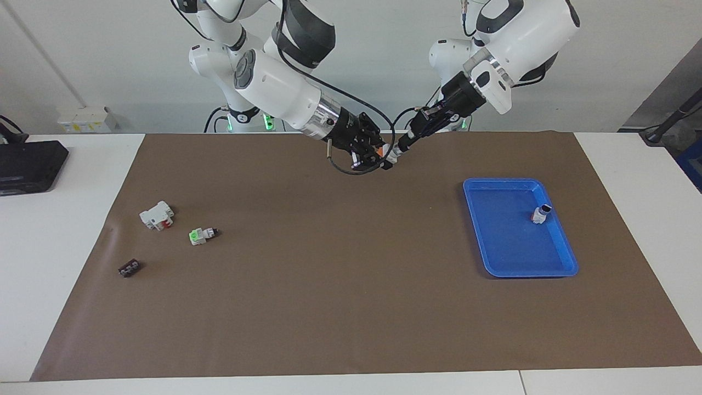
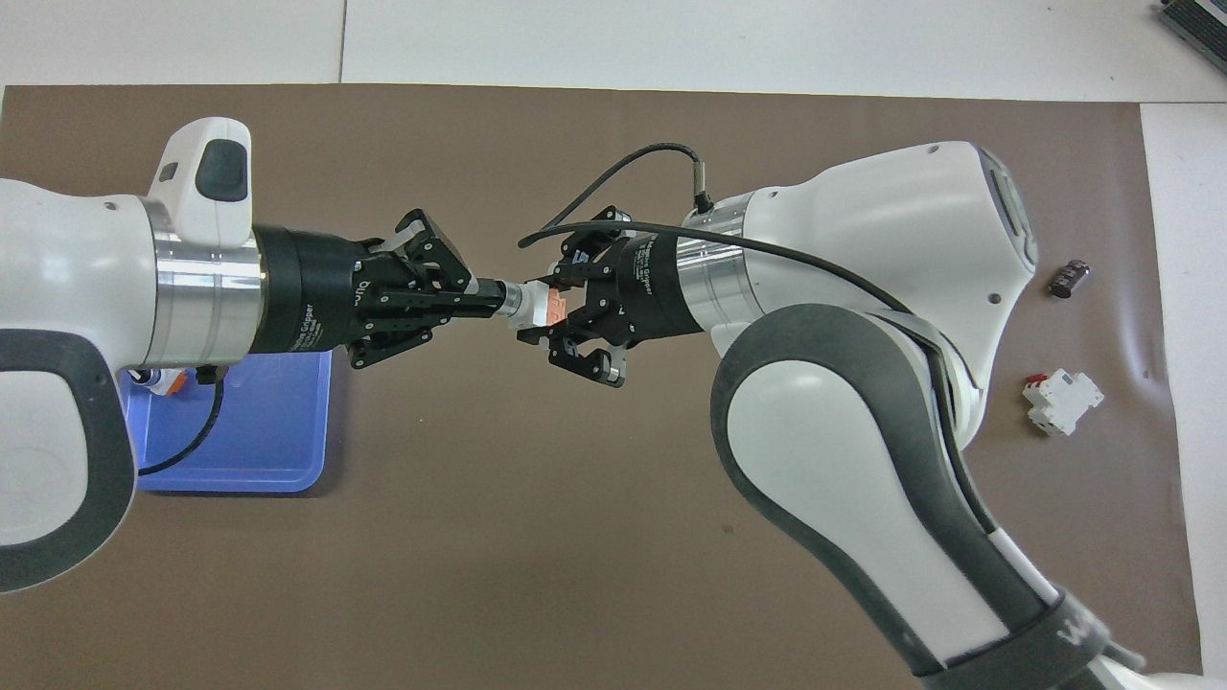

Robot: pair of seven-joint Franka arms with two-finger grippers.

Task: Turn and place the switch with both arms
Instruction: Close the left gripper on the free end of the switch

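Switch (image 2: 533, 309), white-grey, orange-ended, airborne

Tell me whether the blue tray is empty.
Not empty. One small white part stands in the blue tray, near its rim toward the left arm's end of the table.

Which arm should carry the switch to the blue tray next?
Left, probably. Its end effector is shut on the switch at the knob end, and the blue tray lies toward its end of the table. The right end effector grips the orange end.
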